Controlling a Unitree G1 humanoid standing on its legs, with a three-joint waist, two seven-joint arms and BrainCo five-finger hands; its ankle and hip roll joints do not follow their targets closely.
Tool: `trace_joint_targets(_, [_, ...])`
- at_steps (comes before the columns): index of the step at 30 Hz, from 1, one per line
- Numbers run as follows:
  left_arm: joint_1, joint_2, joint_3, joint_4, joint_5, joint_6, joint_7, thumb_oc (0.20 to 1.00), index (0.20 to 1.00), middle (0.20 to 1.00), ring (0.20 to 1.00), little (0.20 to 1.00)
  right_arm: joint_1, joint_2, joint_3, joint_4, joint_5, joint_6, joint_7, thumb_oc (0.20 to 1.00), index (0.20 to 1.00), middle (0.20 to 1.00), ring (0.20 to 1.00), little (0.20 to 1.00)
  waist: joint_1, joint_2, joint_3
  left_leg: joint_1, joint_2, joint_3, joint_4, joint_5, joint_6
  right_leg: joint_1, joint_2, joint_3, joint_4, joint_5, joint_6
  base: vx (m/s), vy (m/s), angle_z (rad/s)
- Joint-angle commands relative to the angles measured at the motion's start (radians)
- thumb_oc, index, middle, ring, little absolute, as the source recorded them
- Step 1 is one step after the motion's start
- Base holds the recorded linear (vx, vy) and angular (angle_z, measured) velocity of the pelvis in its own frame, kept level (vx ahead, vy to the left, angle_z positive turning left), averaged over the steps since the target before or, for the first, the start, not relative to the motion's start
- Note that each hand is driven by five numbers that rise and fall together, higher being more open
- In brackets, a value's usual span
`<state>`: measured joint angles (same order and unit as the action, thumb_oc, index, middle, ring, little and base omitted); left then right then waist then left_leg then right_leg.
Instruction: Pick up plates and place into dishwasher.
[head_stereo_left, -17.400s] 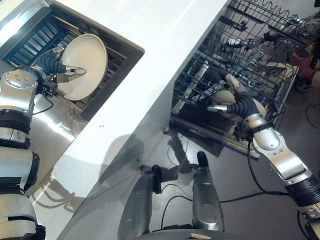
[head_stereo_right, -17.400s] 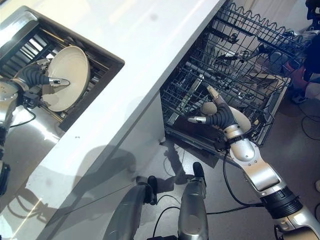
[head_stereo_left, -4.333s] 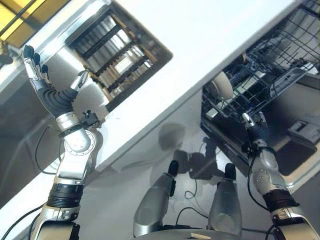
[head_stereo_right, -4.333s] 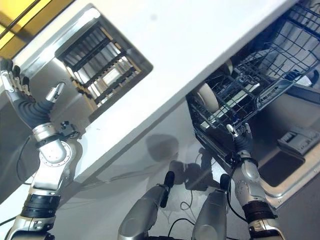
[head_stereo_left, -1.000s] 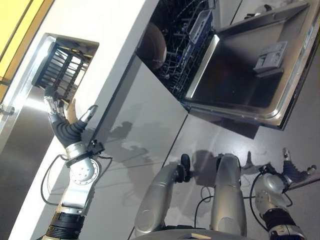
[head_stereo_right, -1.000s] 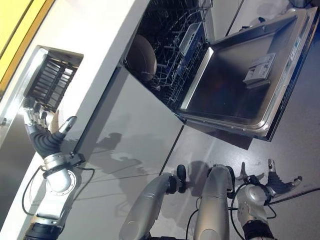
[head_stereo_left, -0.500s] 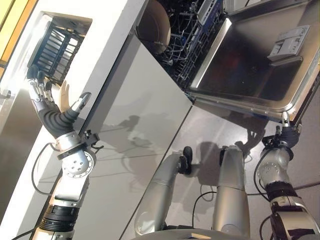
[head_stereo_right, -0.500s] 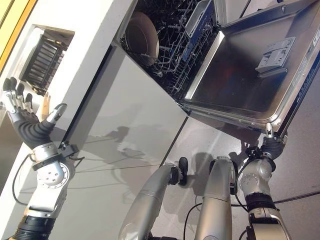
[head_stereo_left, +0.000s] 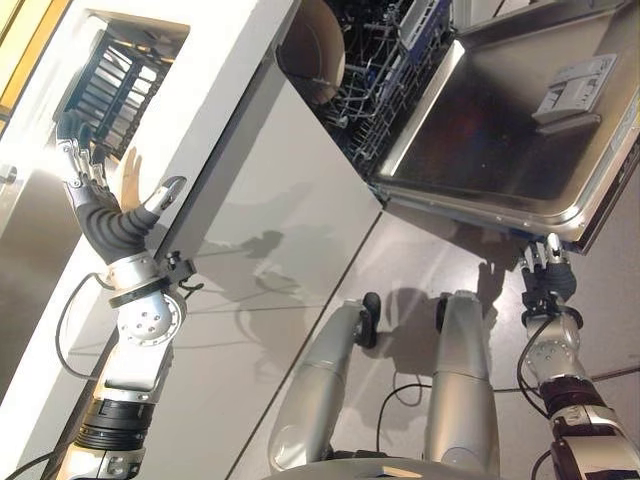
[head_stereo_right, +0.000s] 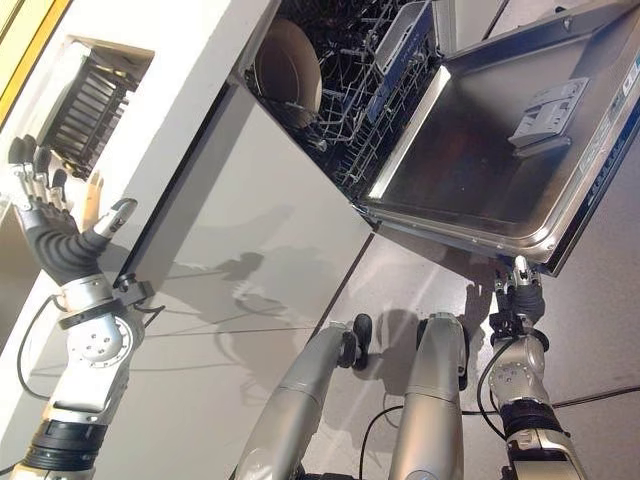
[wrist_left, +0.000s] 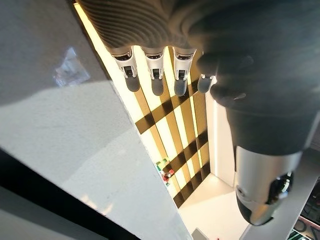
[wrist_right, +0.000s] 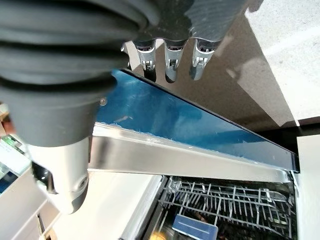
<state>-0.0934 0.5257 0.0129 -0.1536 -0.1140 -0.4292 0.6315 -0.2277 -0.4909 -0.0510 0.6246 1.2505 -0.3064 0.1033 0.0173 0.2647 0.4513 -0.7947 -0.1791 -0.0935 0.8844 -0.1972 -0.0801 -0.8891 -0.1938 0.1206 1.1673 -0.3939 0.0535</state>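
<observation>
Right hand (head_stereo_right: 524, 290) now reaching up under the open dishwasher door (head_stereo_right: 490, 170) edge, fingers straight (earlier out at the side). Plate (head_stereo_right: 288, 62) sitting in the rack (head_stereo_right: 365, 105). Left hand (head_stereo_left: 105, 205) idling, fingers spread, holding nothing. Probably closing up.

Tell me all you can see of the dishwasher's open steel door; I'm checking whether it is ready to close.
The dishwasher's open steel door hangs folded down, its brushed silver inner face up, a grey detergent box set in it. The right hand, fingers straight, reaches up beneath its outer edge; contact is unclear. Behind it sits the wire rack with a pale plate.
</observation>
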Motion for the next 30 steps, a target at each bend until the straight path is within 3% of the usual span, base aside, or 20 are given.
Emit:
trace_joint_targets(1, [0.036, -0.004, -0.001, 0.106, -0.086, 0.008, -0.031, 1.000, 1.000, 1.000, 1.000, 1.000, -0.194, -0.029, 0.081, -0.287, -0.113, -0.064, 0.193, 1.000, 1.000, 1.000, 1.000, 1.000, 0.056, -0.021, 0.035, 0.037, -0.030, 0.038, 0.032, -0.044, 0.076, 0.060, 0.023, -0.026, -0.057, 0.068, -0.067, 0.05, 0.025, 0.10])
trace_joint_targets(9, [0.039, 0.000, 0.028, 0.117, -0.099, 0.000, -0.036, 1.000, 1.000, 1.000, 1.000, 1.000, -0.129, 0.008, 0.067, -0.427, -0.168, -0.136, 0.230, 1.000, 1.000, 1.000, 1.000, 1.000, 0.085, -0.072, -0.022, 0.166, -0.017, 0.016, -0.140, 0.007, 0.081, 0.225, 0.011, -0.087, -0.219, 0.114, -0.051, 0.06, -0.007, 0.07])
trace_joint_targets(15, [0.064, 0.013, 0.072, 0.121, -0.090, 0.003, -0.063, 1.000, 1.000, 1.000, 1.000, 1.000, -0.041, 0.053, 0.035, -0.522, -0.245, -0.154, 0.250, 1.000, 1.000, 1.000, 1.000, 1.000, 0.128, -0.156, -0.116, 0.303, 0.003, -0.039, -0.274, 0.034, 0.084, 0.420, -0.009, -0.166, -0.383, 0.143, -0.030, 0.13, -0.101, 0.26])
trace_joint_targets(19, [0.083, 0.014, 0.096, 0.112, -0.082, 0.016, -0.096, 1.000, 1.000, 1.000, 1.000, 1.000, -0.001, 0.074, 0.029, -0.563, -0.271, -0.157, 0.247, 1.000, 1.000, 1.000, 1.000, 1.000, 0.159, -0.209, -0.183, 0.386, 0.027, -0.070, -0.366, 0.064, 0.083, 0.546, -0.015, -0.220, -0.503, 0.173, -0.022, 0.16, -0.129, 0.27])
trace_joint_targets(23, [0.115, 0.004, 0.122, 0.105, -0.080, 0.027, -0.145, 1.000, 1.000, 1.000, 1.000, 1.000, 0.049, 0.089, 0.029, -0.605, -0.298, -0.139, 0.241, 1.000, 1.000, 1.000, 1.000, 1.000, 0.187, -0.240, -0.269, 0.491, 0.058, -0.108, -0.478, 0.089, 0.078, 0.682, -0.003, -0.269, -0.640, 0.184, -0.021, 0.20, -0.101, 0.40])
trace_joint_targets(30, [0.141, 0.001, 0.158, 0.086, -0.107, 0.042, -0.210, 1.000, 1.000, 1.000, 1.000, 1.000, 0.073, 0.087, 0.041, -0.656, -0.347, -0.100, 0.214, 1.000, 1.000, 1.000, 1.000, 1.000, 0.219, -0.285, -0.363, 0.660, 0.086, -0.148, -0.638, 0.102, 0.073, 0.878, 0.018, -0.321, -0.849, 0.216, -0.008, 0.09, -0.065, 0.30])
